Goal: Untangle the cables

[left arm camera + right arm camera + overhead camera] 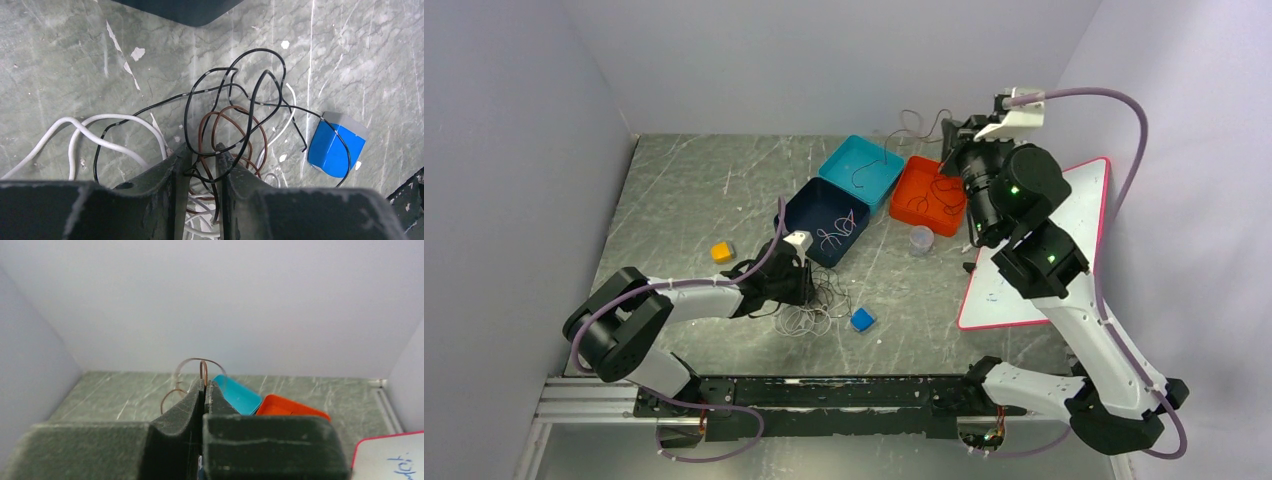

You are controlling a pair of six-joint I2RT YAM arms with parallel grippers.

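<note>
Black left fingers (170, 175), low, straddle cables (232, 107); raised right fingers (185, 405) pinch brown cable (203, 371).

Black, brown and white cables (200, 135) tangled on the grey table (60, 60), left gripper (200, 172) held apart around brown loops, blue block (332, 150) seen nearby

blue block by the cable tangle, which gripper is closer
Left. The left gripper sits in the tangle of thin cables beside the small blue block; the right gripper is raised by the far orange tray, pinching a brown cable.
</note>
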